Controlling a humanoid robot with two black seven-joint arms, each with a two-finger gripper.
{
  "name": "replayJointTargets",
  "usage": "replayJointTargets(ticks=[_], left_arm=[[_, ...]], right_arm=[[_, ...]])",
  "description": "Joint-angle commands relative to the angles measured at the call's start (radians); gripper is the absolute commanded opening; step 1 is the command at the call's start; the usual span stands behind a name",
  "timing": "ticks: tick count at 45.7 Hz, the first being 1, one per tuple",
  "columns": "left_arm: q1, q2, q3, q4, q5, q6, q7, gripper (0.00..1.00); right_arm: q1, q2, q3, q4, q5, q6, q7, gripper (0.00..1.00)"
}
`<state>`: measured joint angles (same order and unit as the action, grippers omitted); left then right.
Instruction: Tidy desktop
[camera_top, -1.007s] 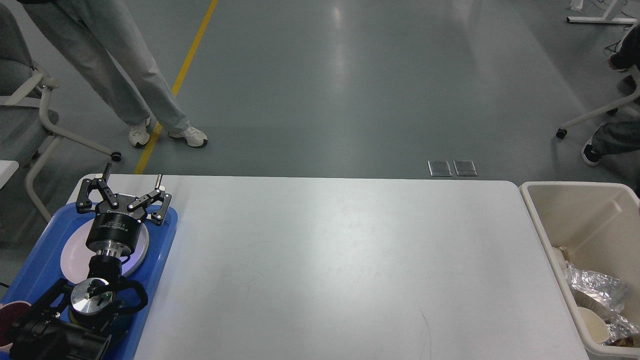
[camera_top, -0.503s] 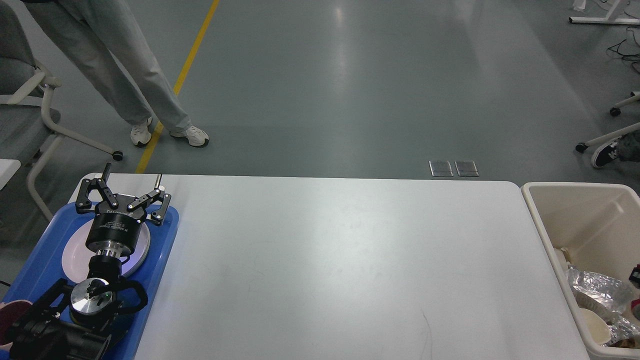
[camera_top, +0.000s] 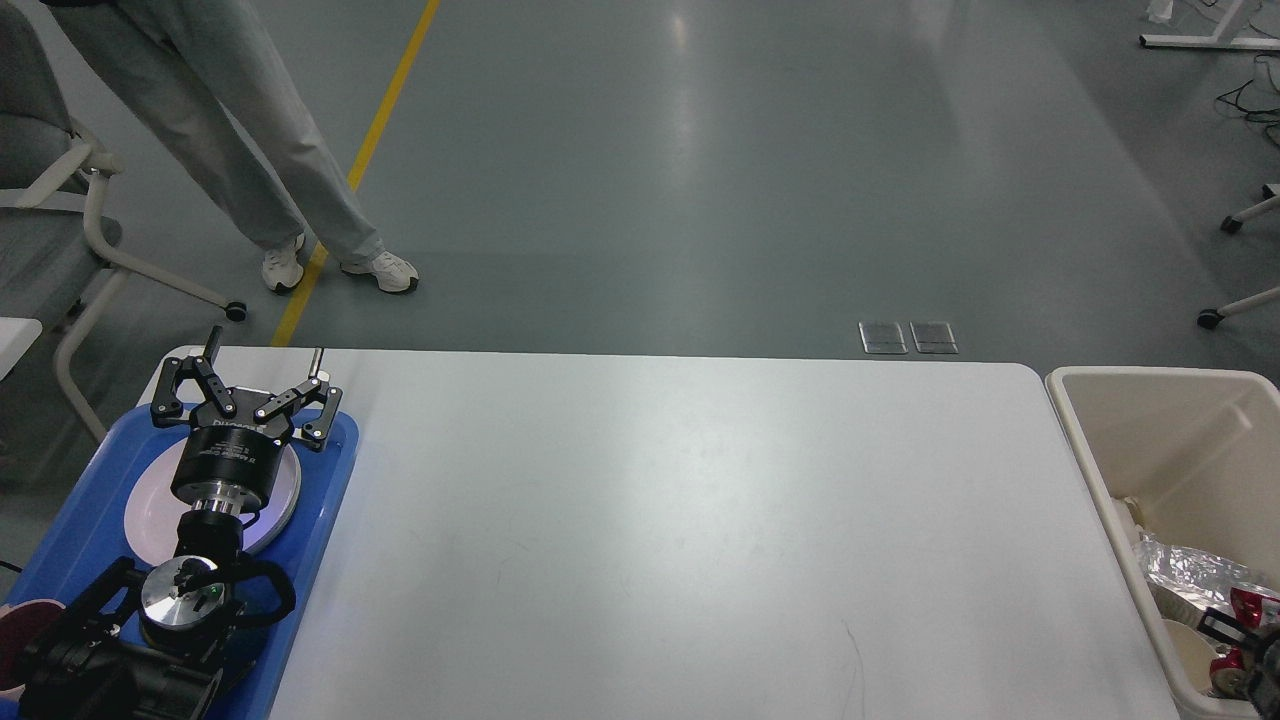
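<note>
The desktop (camera_top: 650, 520) is a wide white tabletop, bare across its middle. At its left end my left gripper (camera_top: 265, 348) hangs open over a blue tray (camera_top: 70, 520), above a white plate (camera_top: 150, 510); nothing is between its fingers. My right gripper (camera_top: 1240, 650) shows only as a small dark part at the bottom right corner, over the cream bin (camera_top: 1150, 372). A red and white thing (camera_top: 1252, 603) sits right by it; whether it is held is unclear.
The bin holds crumpled foil (camera_top: 1190, 575) and a paper cup (camera_top: 1185, 650). A dark red object (camera_top: 15, 650) lies at the tray's near left. A person (camera_top: 250, 130) stands beyond the table's far left corner, beside a chair (camera_top: 90, 230).
A dark part of my right arm with a red thing has come into view over the bin. The seated person's foot at the right has left the view. My left arm has not moved.
</note>
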<state>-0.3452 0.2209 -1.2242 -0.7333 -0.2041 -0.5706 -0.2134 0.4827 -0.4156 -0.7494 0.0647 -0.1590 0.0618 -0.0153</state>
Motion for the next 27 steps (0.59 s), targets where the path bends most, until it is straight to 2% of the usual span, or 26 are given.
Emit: replayJointTargets(ticks=[1,18,19,20,24,27], left_arm=[[0.0,0.0,0.0,0.0,0.0,0.0,0.0,0.96],[0.0,0.0,0.0,0.0,0.0,0.0,0.0,0.96],[0.0,0.0,0.0,0.0,0.0,0.0,0.0,0.96],[0.0,0.0,0.0,0.0,0.0,0.0,0.0,0.96],[0.0,0.0,0.0,0.0,0.0,0.0,0.0,0.96],[0.0,0.0,0.0,0.0,0.0,0.0,0.0,0.96]], right_arm=[[0.008,0.001,0.002,0.0,-0.001,-0.003,-0.002,0.0],[0.022,-0.003,0.005,0.0,-0.001,-0.048,-0.002,0.0],[0.022,-0.003,0.005,0.0,-0.001,-0.057,-0.002,0.05],[0.022,-0.003,0.005,0.0,-0.001,-0.068,-0.002,0.15],[0.022,-0.002,0.005,0.001,-0.001,-0.125,0.003,0.63],[0.022,-0.003,0.005,0.007,-0.001,-0.149,0.005,0.94]])
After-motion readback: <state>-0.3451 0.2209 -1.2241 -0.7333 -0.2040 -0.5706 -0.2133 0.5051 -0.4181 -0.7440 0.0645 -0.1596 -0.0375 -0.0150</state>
